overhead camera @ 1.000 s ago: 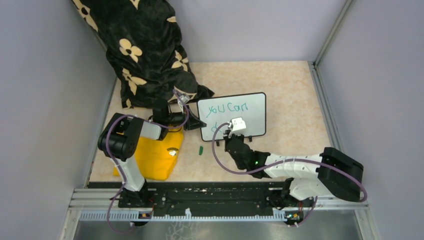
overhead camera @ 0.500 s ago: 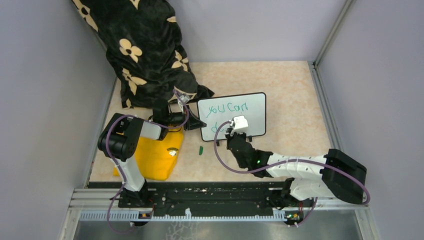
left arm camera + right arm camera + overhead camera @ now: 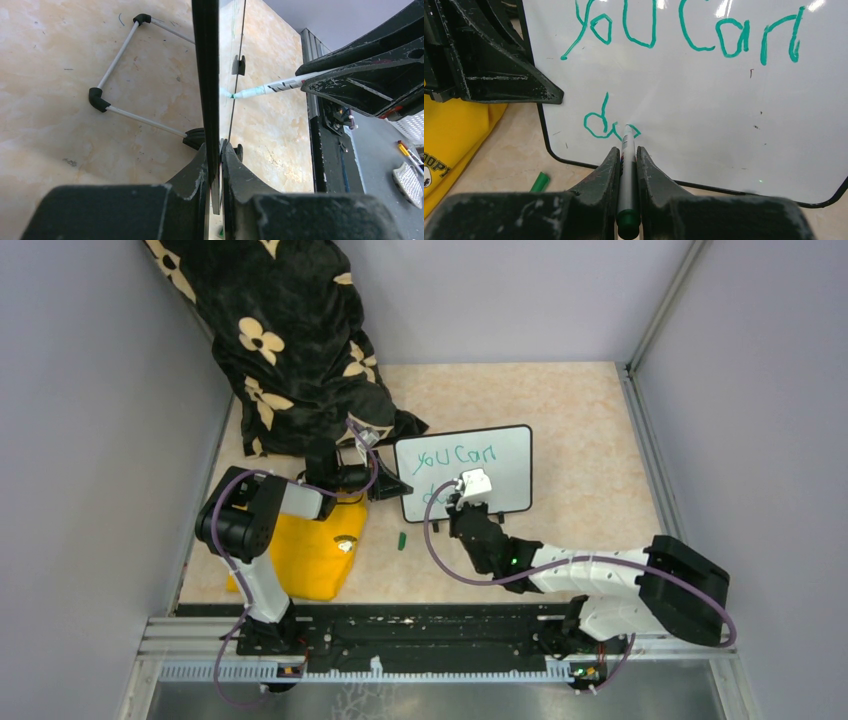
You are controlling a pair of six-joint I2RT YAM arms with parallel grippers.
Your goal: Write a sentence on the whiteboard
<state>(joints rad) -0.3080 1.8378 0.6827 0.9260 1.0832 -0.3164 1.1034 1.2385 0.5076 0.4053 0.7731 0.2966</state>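
The whiteboard [image 3: 505, 465] stands upright on the table, black-framed. My left gripper [image 3: 392, 487] is shut on its left edge [image 3: 206, 75], one finger on each face [image 3: 214, 147]. Green writing on the whiteboard [image 3: 724, 115] reads "you can" [image 3: 684, 27] on the upper line. Below it are a "d" and the start of another letter [image 3: 606, 122]. My right gripper [image 3: 627, 150] is shut on a green-ended marker [image 3: 626, 175], whose tip touches the board at that unfinished letter. From the left wrist the marker [image 3: 270, 88] meets the board's face.
A green marker cap [image 3: 401, 540] lies on the table before the board. A yellow cloth [image 3: 310, 555] sits under my left arm. A black floral cloth [image 3: 290, 340] is piled at the back left. Grey walls close in three sides. A wire stand [image 3: 115, 60] props the board behind.
My right gripper has shifted slightly right, then back left and up, with the marker on the lower line. The left gripper and the board have not moved.
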